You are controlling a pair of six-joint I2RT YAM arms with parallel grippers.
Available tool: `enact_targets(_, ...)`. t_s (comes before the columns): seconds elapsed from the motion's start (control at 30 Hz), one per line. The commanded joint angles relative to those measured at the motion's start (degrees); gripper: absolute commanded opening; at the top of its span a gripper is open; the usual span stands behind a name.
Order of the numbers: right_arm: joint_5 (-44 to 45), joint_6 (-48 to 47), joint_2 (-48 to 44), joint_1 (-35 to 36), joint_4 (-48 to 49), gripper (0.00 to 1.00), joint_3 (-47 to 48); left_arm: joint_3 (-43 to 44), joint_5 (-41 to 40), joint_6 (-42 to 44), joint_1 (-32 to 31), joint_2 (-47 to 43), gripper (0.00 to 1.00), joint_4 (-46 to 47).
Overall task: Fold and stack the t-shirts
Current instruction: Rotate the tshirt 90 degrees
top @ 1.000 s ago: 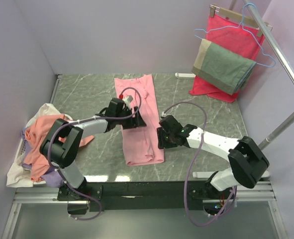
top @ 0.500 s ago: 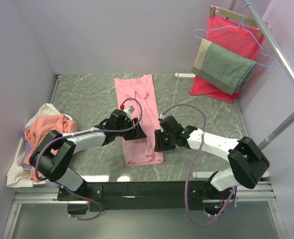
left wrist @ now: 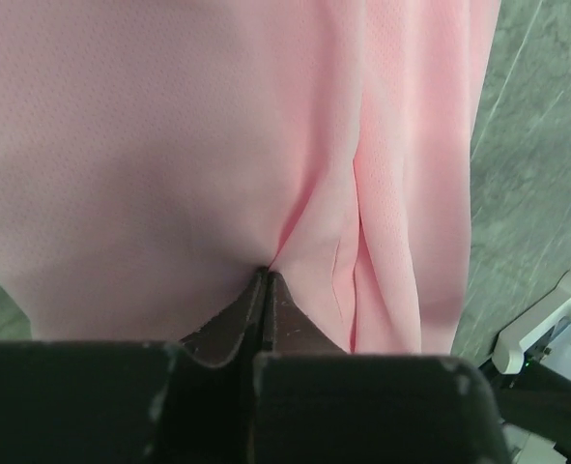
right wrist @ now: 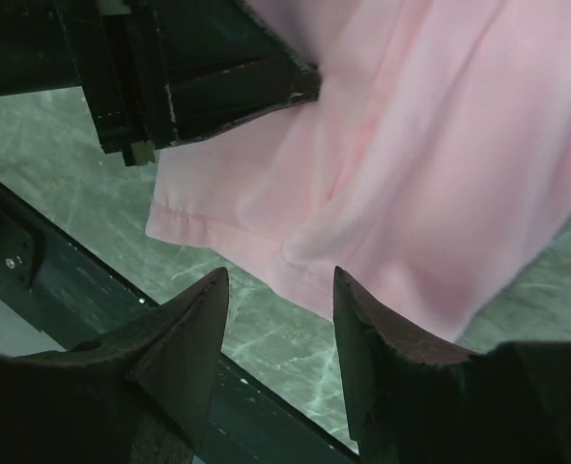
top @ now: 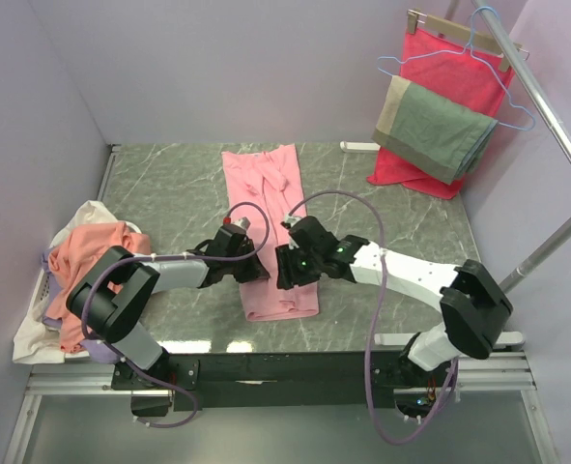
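A light pink t-shirt lies folded into a long strip down the middle of the table. My left gripper sits low at the strip's left side near its near end. In the left wrist view its jaws are shut, pinching a pucker of the pink t-shirt at the left gripper's tips. My right gripper hovers over the same near end from the right. In the right wrist view the right gripper stands open with nothing between its fingers, just past the pink t-shirt's hem. More t-shirts, salmon-orange, white and lilac, are heaped at the table's left edge.
A red cloth on a hanger and a grey-green and beige cloth hang from a slanted metal rail at the back right. The two grippers are close together over the strip. The table's near edge is just below the right fingers.
My left gripper slid toward the near end of the pink t-shirt and shut on its fabric. My right gripper moved left, from beside the strip to over it.
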Motion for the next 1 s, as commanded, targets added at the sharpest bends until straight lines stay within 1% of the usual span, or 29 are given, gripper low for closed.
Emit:
enact_targets(0.0,2.1,-1.2,4.9,2.6,-3.1,0.55,4.2,-1.5,-4.0,-1.4,-0.1,1.2,0.01,-1.6)
enact_targets(0.07,2.8,-0.9,6.5,3.7,-4.5,0.55,5.3,-1.9,-4.2,-1.3,-0.1,0.7,0.04,-2.4)
enact_targets(0.1,5.0,-0.6,8.1,4.0,-5.2,0.55,5.7,-1.9,-4.2,-1.0,-0.2,0.4,0.07,-2.7)
enact_targets(0.13,6.0,-0.5,9.0,4.8,-7.1,0.55,6.2,-2.1,-4.3,-0.8,-0.1,0.1,0.14,-3.0)
enact_targets(0.17,7.1,-0.2,9.6,5.1,-8.1,0.55,7.1,-2.1,-4.6,-0.6,-0.1,-0.7,0.17,-3.9)
enact_targets(0.2,8.6,-0.1,10.8,5.5,-9.1,0.55,7.5,-2.1,-5.0,-0.3,-0.2,-1.1,0.24,-4.4)
enact_targets(0.23,11.2,-0.1,11.2,6.0,-10.7,0.55,8.0,-2.1,-5.4,-0.3,-0.2,-1.6,0.35,-5.1)
enact_targets(0.27,12.8,0.3,11.5,6.6,-11.7,0.55,8.7,-2.0,-6.1,0.0,-0.2,-2.5,0.37,-5.6)
enact_targets(0.33,15.4,0.6,12.4,7.1,-13.5,0.54,9.4,-1.6,-7.0,0.2,-0.2,-3.6,0.46,-7.5)
enact_targets(0.37,16.4,0.7,12.5,7.6,-13.9,0.45,9.6,-1.5,-8.0,0.3,-0.2,-4.7,0.48,-7.5)
enact_targets(0.4,17.4,0.9,12.4,7.8,-14.4,0.38,9.7,-1.5,-8.7,0.2,-0.2,-5.2,0.51,-10.2)
enact_targets(0.43,18.4,0.9,12.3,8.1,-14.6,0.31,9.7,-1.4,-9.3,0.2,-0.2,-5.8,0.58,-11.0)
enact_targets(0.47,18.8,0.8,12.1,8.4,-14.9,0.16,9.9,-1.4,-11.0,-0.3,-0.2,-7.2,0.6,-12.2)
enact_targets(0.5,19.1,0.7,11.7,8.6,-15.1,0.09,10.0,-1.3,-11.1,-0.4,-0.1,-8.0,0.63,-12.9)
enact_targets(0.53,19.0,0.6,11.5,9.1,-15.1,0.05,10.1,-1.4,-11.2,-0.6,-0.1,-9.4,0.67,-14.3)
enact_targets(0.57,18.2,-0.6,11.2,9.2,-15.2,0.0,10.3,-1.4,-13.0,-1.1,-0.2,-10.1,0.68,-14.9)
enact_targets(0.7,16.2,-2.2,9.1,12.5,-15.7,0.0,11.8,-0.8,-16.3,-1.6,-0.2,-12.4,0.72,-17.2)
enact_targets(0.77,15.0,-3.0,8.9,13.0,-15.9,0.01,12.6,-0.5,-16.8,-1.9,-0.2,-12.9,0.73,-18.2)
enact_targets(0.8,13.8,-3.0,9.0,13.4,-15.9,0.01,12.8,-0.1,-17.9,-2.1,-0.1,-12.9,0.75,-18.7)
enact_targets(0.9,11.9,-3.7,9.3,14.1,-15.4,0.02,13.7,0.4,-19.4,-3.2,-0.2,-12.9,0.77,-20.4)
enact_targets(0.97,10.3,-3.9,9.8,14.7,-14.7,0.04,14.1,0.8,-21.2,-3.9,-0.1,-12.7,0.77,-21.9)
